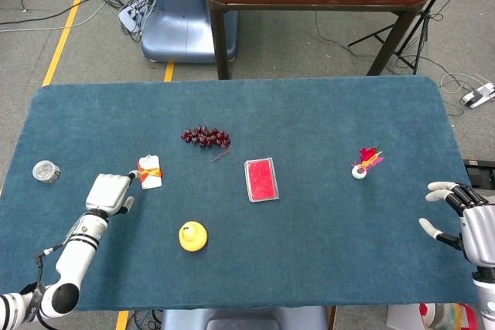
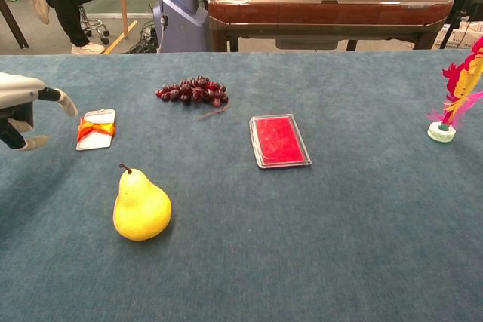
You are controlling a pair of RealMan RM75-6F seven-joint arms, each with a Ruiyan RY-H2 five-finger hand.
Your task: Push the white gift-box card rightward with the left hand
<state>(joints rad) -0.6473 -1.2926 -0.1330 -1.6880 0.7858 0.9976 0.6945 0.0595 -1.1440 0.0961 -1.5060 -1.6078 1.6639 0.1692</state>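
The white gift-box card (image 1: 150, 172) with an orange and red bow lies flat on the blue table, left of centre; the chest view shows the card (image 2: 96, 129) too. My left hand (image 1: 108, 193) sits just left of the card, fingers apart, one fingertip close to the card's left edge; I cannot tell whether it touches. In the chest view the left hand (image 2: 26, 107) hovers low at the left border, holding nothing. My right hand (image 1: 466, 223) is open at the table's right edge, far from the card.
A yellow pear (image 1: 192, 236) stands in front of the card. Dark grapes (image 1: 206, 137) lie behind and right of it, a red card case (image 1: 261, 179) further right. A feathered shuttlecock (image 1: 363, 164) stands at the right, a small round tin (image 1: 46, 171) at the far left.
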